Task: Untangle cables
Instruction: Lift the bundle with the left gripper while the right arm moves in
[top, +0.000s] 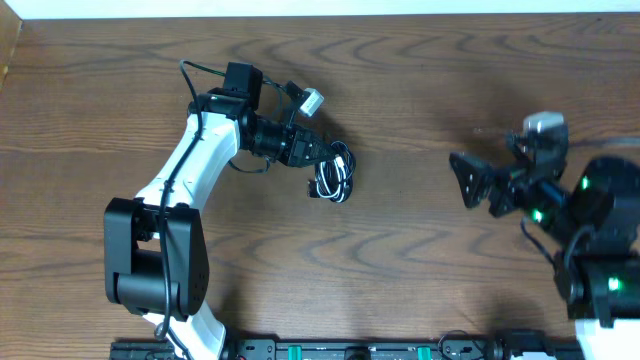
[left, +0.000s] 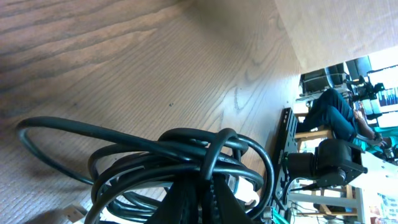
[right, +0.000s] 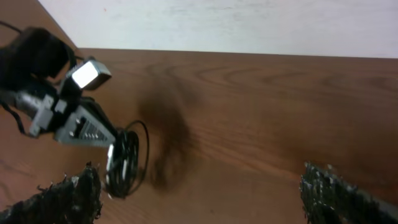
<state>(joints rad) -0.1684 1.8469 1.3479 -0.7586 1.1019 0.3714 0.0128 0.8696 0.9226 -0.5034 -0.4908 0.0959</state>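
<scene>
The black cable (top: 327, 186) and the white cable (top: 346, 168) lie bunched in one small bundle (right: 124, 163) about the middle of the table (top: 400, 290), roughly halfway between its left and right edges. From overhead the bundle's long axis runs from the far edge toward the near edge; from the right wrist it shows as a narrow hanging loop, though I cannot tell whether its lowest turn touches the table.

The left jaws are closed tight on the bundle at its far end, pinching several turns of black cable (left: 186, 149) at once, with the loops fanning out beyond them; the white cable shows there only in slivers, so how it threads through the black cannot be told.

The right jaws are spread fully wide and hold nothing; they sit well apart from the bundle, toward the right edge, and face it across bare table.

The left arm (top: 190, 160) is therefore the nearer one and already has hold, so the coming move looks to belong to the right arm (top: 560, 200). The bundle lies straight ahead of its jaws, toward the left edge and broadside on, so a straight reach should meet the free near end of the loops, opposite the left grip. The risk is catching several turns rather than a single strand.
</scene>
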